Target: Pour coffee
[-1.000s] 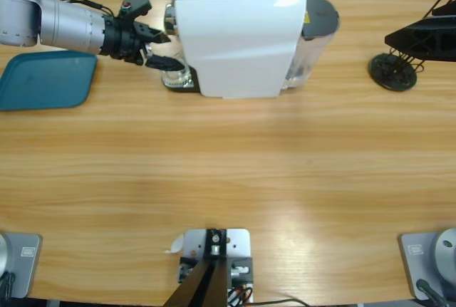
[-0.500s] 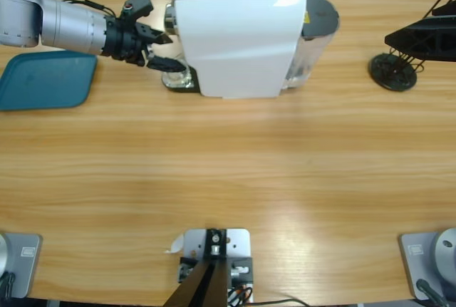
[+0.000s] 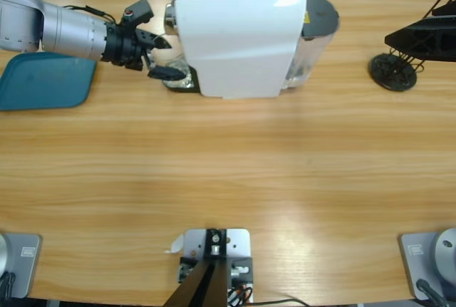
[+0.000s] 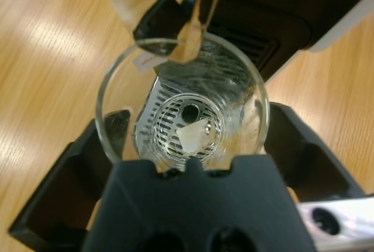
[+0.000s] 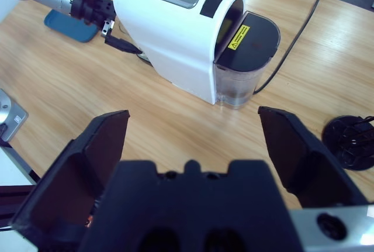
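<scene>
Clear glass (image 4: 182,106) upright on the machine's drip grille (image 4: 186,124), coffee not discernible

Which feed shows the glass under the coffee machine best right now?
The left wrist view: the glass fills it, seen from above between the left gripper jaws, on the drip grille. The high view shows only a sliver beside the coffee machine. In the right wrist view it is barely visible behind the machine.

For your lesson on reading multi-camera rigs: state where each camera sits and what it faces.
High view: fixed overhead, facing the table; left arm entering from the left.
Left wrist view: looks along the left end effector into a glass on the coffee machine tray.
Right wrist view: raised, open right end effector facing the machine.
All share the machine.
</scene>
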`<state>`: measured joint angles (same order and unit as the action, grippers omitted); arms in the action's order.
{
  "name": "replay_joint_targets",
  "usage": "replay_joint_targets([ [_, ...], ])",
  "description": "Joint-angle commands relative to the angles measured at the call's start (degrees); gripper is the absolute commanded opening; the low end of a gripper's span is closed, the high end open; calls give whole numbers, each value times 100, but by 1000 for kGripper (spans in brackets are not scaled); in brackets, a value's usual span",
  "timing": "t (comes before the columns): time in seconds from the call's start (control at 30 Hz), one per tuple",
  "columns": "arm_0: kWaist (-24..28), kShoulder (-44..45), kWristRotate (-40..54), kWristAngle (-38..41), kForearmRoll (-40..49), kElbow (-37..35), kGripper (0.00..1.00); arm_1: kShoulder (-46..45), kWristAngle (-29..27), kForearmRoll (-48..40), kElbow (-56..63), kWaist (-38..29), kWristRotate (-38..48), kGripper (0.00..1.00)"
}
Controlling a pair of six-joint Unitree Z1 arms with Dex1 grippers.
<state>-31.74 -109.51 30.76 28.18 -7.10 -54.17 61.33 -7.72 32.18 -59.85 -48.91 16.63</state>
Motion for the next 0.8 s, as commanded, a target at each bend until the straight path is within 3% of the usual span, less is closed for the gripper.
replay_joint_targets([
  [0.03,17,185,-111,-459,-11,467,1000,-16,68,17,97,57,7,1000],
  [0.3,441,1216,-436,-313,-11,1279,1000,141,49,52,-69,57,7,1000],
  [0.47,232,2152,-730,-601,128,1734,1000,471,-104,92,-573,57,-139,986],
  [0.5,158,2326,-814,-794,192,1828,1000,689,-107,170,-884,57,-160,869],
  [0.6,-58,2953,-1239,-1141,573,1989,1000,1352,-120,720,-1902,82,-338,172],
  [0.63,-150,3141,-1406,-1255,772,2000,1000,1535,-127,825,-2153,144,-439,10],
  [0.73,-463,3516,-1601,-1612,1171,2093,1000,1992,-244,968,-2642,302,-454,0],
  [0.8,-649,3542,-1591,-1622,1280,2104,1000,2459,-498,1715,-3278,391,-381,0],
])
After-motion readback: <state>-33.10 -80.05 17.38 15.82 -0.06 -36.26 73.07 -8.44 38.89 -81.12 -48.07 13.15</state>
